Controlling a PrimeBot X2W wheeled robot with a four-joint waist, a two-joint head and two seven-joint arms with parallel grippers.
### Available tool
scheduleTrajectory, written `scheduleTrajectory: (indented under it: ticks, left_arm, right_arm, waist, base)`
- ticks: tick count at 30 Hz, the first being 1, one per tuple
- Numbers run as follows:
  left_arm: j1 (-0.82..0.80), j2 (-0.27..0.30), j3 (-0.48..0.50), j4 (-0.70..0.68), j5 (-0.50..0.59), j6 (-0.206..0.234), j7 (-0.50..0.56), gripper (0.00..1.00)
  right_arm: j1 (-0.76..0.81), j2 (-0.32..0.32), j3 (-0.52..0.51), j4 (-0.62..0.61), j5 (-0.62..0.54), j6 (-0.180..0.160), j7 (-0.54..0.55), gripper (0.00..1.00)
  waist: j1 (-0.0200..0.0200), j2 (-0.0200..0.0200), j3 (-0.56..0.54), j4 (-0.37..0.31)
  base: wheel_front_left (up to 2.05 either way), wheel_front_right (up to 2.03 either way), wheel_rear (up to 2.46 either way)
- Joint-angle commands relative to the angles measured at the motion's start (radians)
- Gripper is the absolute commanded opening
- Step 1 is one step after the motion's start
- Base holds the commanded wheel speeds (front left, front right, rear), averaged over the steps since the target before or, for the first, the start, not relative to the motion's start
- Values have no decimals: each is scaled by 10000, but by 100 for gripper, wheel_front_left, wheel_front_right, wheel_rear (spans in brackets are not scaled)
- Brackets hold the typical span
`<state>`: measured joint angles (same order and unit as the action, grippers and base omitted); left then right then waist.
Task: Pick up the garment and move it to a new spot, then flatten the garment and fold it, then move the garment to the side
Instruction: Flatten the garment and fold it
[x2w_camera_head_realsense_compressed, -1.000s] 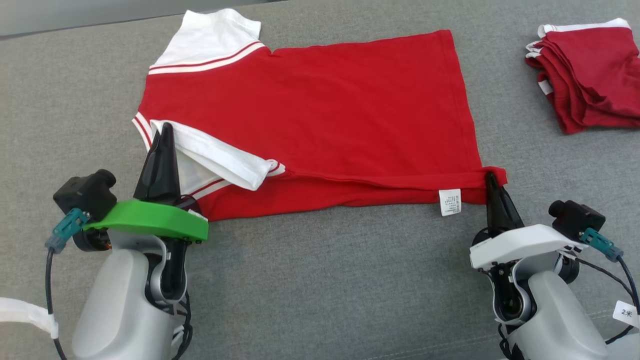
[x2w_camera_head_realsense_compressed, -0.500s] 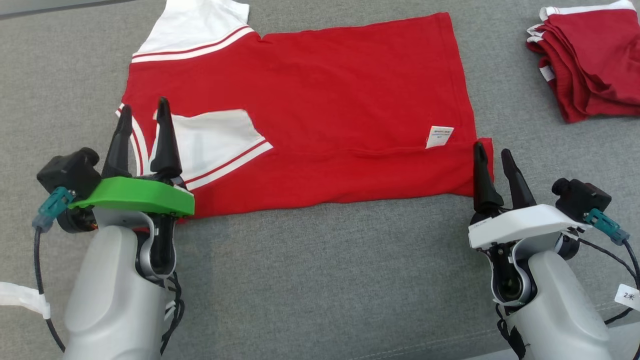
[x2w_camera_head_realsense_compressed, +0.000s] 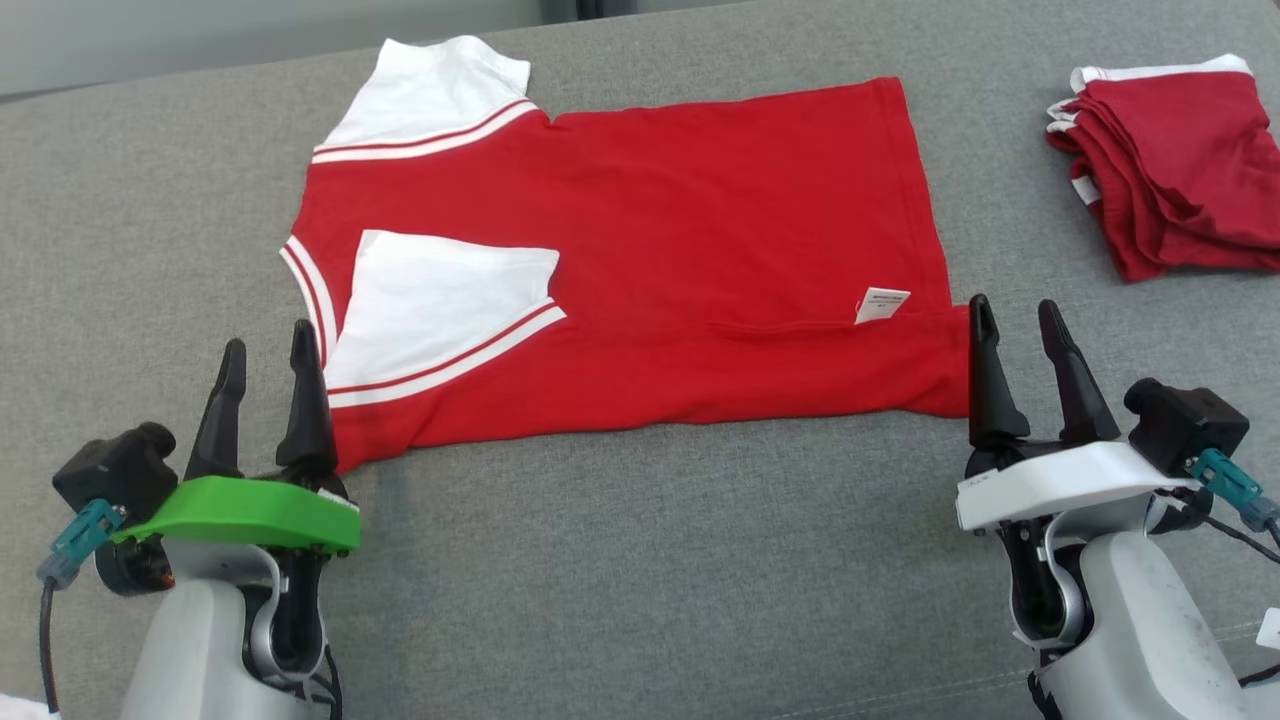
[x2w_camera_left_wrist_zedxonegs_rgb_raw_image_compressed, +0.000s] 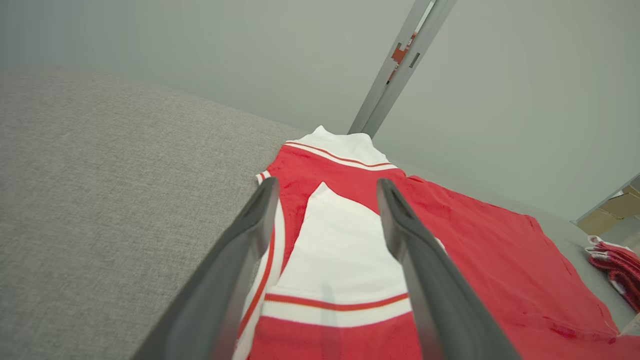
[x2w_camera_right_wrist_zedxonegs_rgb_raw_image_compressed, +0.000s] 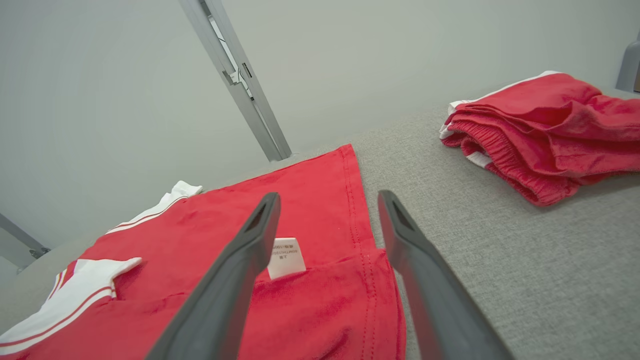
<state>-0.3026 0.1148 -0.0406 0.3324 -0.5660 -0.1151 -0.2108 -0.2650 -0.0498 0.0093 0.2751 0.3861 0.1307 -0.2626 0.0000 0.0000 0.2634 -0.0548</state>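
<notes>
The grey fabric surface (x2w_camera_head_realsense_compressed: 640, 560) carries the red garment (x2w_camera_head_realsense_compressed: 700, 230), spread flat with its near edge folded over. That loose flap could drag or rumple if a finger snags it. Both end effectors, left (x2w_camera_head_realsense_compressed: 265, 345) and right (x2w_camera_head_realsense_compressed: 1015, 305), gape empty beside the near corners; the right is closest to catching the hem.

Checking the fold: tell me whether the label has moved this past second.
Yes. The label went away from the robot, closer to level with the pile, and now lies atop the shirt.
</notes>
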Motion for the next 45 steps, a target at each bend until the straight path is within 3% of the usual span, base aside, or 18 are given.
scheduleTrajectory:
  ticks: [1, 10, 19, 21, 22, 23, 25, 27, 28, 34, 44, 45]
  left_arm:
    - [298, 99, 41, -114, -156, 74, 221, 100]
    - [1450, -43, 50, -343, -1070, 937, 2725, 100]
    - [1115, -127, 133, 98, -1418, 1244, 3112, 100]
    - [1058, -145, 194, 220, -1514, 1177, 3062, 74]
    - [1029, -155, 223, 271, -1557, 1172, 3051, 66]
    - [990, -170, 252, 345, -1606, 1146, 3029, 47]
    - [918, -189, 317, 462, -1702, 1082, 2909, 35]
    - [831, -218, 377, 576, -1839, 973, 2770, 5]
    - [790, -217, 381, 640, -1855, 947, 2710, 0]
    - [573, -225, 298, 851, -1779, 716, 2344, 0]
    - [623, -141, 263, 782, -1707, 701, 2075, 0]
    - [654, -147, 244, 787, -1701, 694, 2066, 0]
  right_arm:
    - [180, -17, -33, -31, -164, -2, -29, 100]
    - [468, -17, -25, 364, -891, -2, -30, 100]
    - [217, -17, 29, 938, -1062, -2, 292, 100]
    - [171, -14, -14, 1132, -1078, -2, 424, 100]
    - [157, -14, -22, 1214, -1073, -2, 483, 100]
    - [133, -14, -16, 1313, -1050, -2, 523, 100]
    - [78, -14, -9, 1493, -1001, -2, 574, 100]
    - [8, -14, 23, 1687, -964, -2, 593, 100]
    - [-33, -14, 45, 1770, -931, -2, 598, 100]
    - [-259, -15, 148, 2330, -794, -2, 625, 100]
    - [-731, -17, 200, 3548, -653, -2, 909, 100]
    - [-768, -15, 268, 3643, -534, -2, 895, 84]
  waist:
    - [0, 0, -329, 145]
    - [0, 0, -522, 235]
    - [0, 0, -213, -31]
    - [0, 0, -190, -79]
    - [0, 0, -180, -97]
    - [0, 0, -171, -112]
    - [0, 0, -153, -125]
    - [0, 0, -145, -118]
    - [0, 0, -142, -113]
    - [0, 0, -151, -19]
    - [0, 0, -242, 187]
    - [0, 0, -264, 202]
  base:
    - [0, 0, 0]
    - [0, 0, 0]
    - [0, 0, 0]
    - [0, 0, 0]
    - [0, 0, 0]
    - [0, 0, 0]
    - [0, 0, 0]
    - [0, 0, 0]
    - [0, 0, 0]
    - [0, 0, 0]
    - [0, 0, 0]
    - [0, 0, 0]
